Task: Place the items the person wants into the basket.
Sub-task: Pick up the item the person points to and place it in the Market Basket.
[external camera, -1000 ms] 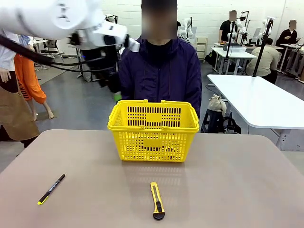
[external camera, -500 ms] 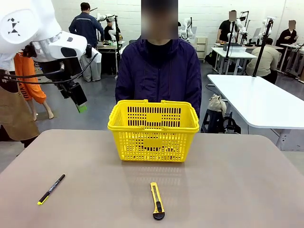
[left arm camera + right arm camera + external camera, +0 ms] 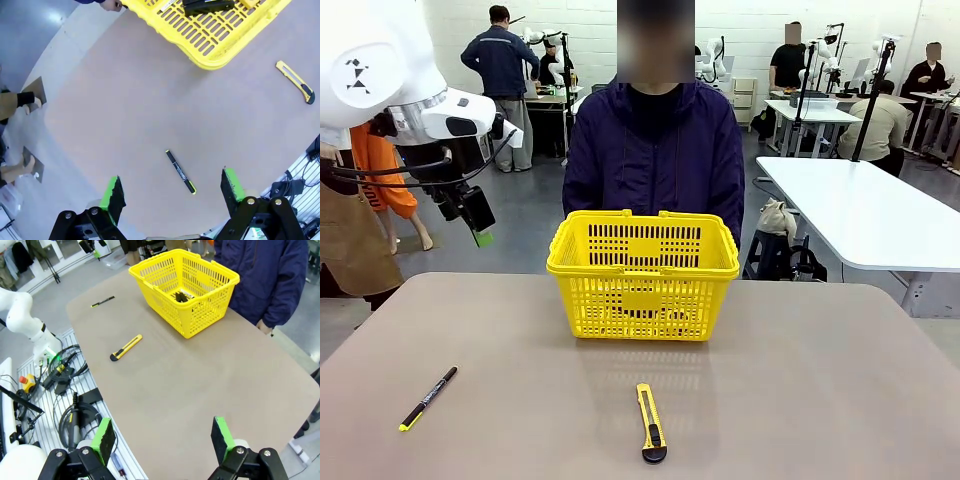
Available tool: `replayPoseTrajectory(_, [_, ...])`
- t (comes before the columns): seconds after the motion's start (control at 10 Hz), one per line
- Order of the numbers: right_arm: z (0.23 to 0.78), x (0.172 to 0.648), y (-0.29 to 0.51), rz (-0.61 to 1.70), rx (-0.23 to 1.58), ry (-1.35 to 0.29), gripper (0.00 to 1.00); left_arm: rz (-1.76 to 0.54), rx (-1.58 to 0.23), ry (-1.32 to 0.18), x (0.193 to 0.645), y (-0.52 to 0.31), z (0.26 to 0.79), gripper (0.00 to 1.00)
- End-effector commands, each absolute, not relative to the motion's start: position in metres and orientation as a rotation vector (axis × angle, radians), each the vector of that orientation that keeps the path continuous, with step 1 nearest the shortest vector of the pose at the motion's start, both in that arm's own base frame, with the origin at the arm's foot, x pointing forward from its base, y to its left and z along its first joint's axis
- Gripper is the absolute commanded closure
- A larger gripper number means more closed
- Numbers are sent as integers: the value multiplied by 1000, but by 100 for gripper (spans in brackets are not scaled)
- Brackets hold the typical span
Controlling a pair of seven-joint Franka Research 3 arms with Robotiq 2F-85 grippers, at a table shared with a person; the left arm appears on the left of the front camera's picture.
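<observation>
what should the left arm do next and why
Probably just finish pulling back and park. The left end effector hangs open and empty beside the basket, which holds a stapler; on the table lie the utility knife and black pen.

Both arms raised, both grippers empty

Your left gripper (image 3: 172,187) hangs high with its jaws spread wide and nothing between the green pads (image 3: 114,190); in the front view it (image 3: 475,222) tilts downward off the white arm. Your right gripper (image 3: 162,440) also stands wide open, with nothing between its fingers.
</observation>
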State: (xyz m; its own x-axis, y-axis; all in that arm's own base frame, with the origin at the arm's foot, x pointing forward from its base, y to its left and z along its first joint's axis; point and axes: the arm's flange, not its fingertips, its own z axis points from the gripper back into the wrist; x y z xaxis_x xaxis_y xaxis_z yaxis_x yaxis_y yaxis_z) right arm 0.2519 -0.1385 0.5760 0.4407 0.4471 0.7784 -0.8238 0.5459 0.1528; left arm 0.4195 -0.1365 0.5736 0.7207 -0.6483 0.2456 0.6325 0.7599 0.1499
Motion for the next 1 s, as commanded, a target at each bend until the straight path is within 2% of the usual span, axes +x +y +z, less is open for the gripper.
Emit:
replayPoseTrajectory(0.0, [576, 253, -138, 852, 587, -773, 0, -721, 61, -308, 413, -138, 580, 0])
replayPoseTrajectory(0.7, [576, 253, -138, 852, 587, -773, 0, -717, 58, -308, 415, -140, 580, 0])
replayPoseTrajectory(0.9, [576, 253, -138, 852, 587, -773, 0, -756, -275, -343, 409, -73, 614, 0])
